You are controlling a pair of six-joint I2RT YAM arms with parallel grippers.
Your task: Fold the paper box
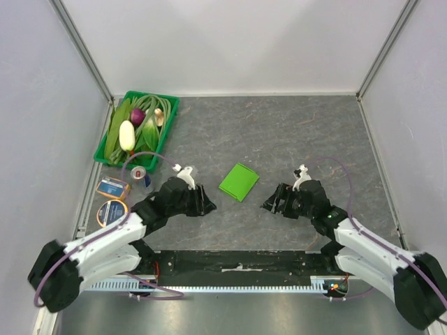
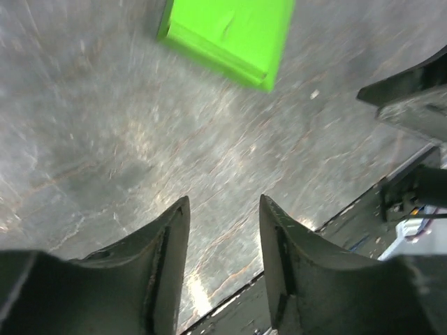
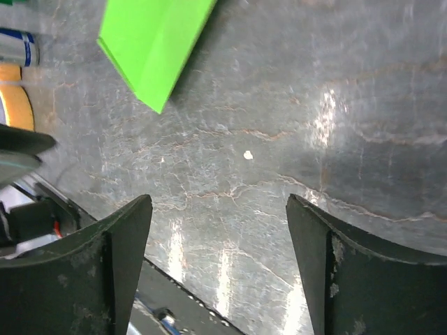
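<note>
Paper box [image 1: 239, 181]: flat on the table [image 1: 300, 132], about midway between its left and right edges, touched by nothing. Closest to the near edge, left claw [image 1: 207, 204], jaws partly apart, empty; right claw [image 1: 269, 204], jaws wide, empty too. Both aimed inward, box just beyond and between them: ahead and right of the left claw, ahead and left of the right. Neither plainly nearer. Long axis slanting from near-left to far-right. Farther off, by the far left corner, a green crate [image 1: 172, 115] of vegetables, well apart.
</note>
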